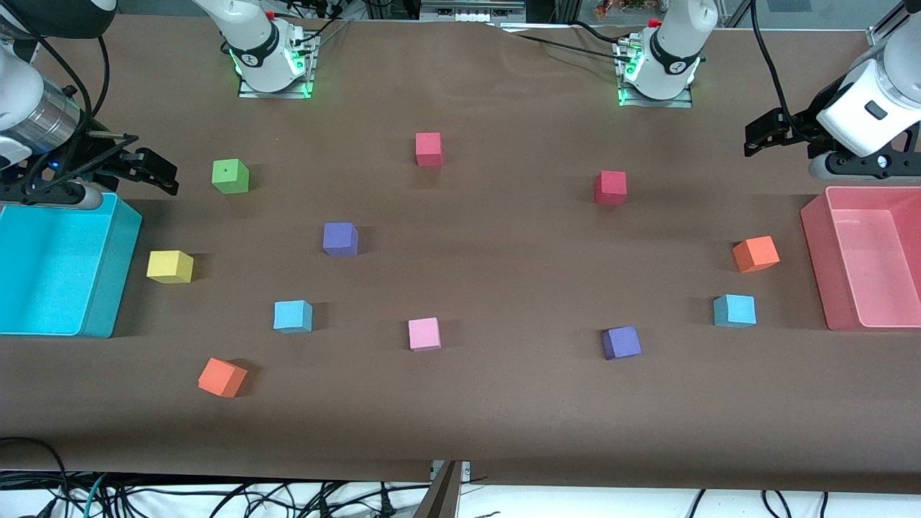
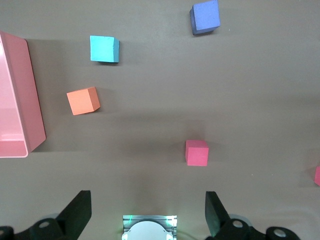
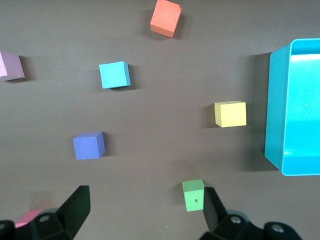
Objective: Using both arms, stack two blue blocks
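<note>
Two blue blocks lie well apart on the worktop [image 1: 460, 417], neither stacked yet. Read as a clock face in the front view, the right pincer [image 1: 147, 167] hangs at ten o'clock, over the worktop at the corner of the cyan bin [image 1: 108, 316] and near the green block [image 1: 230, 176]. Its fingers are seen spread wide with nothing between them.

The first blue block [image 1: 293, 316] sits at eight o'clock, with an orange block [image 1: 222, 378] nearer the front camera. The second blue block [image 1: 735, 311] sits at four o'clock, close to another orange block [image 1: 755, 254] and the pink bin [image 1: 817, 266]. The left pincer [image 1: 766, 133] is held at two o'clock, over the worktop by that bin's corner, its fingers likewise apart and empty.

The first reach appears not to have begun. It would be done best if each block were taken by the arm at its own end. The fingers should be squared to flat faces, since the second block looks slightly turned. A straight descent is advised so that the orange neighbours are not nudged.
</note>
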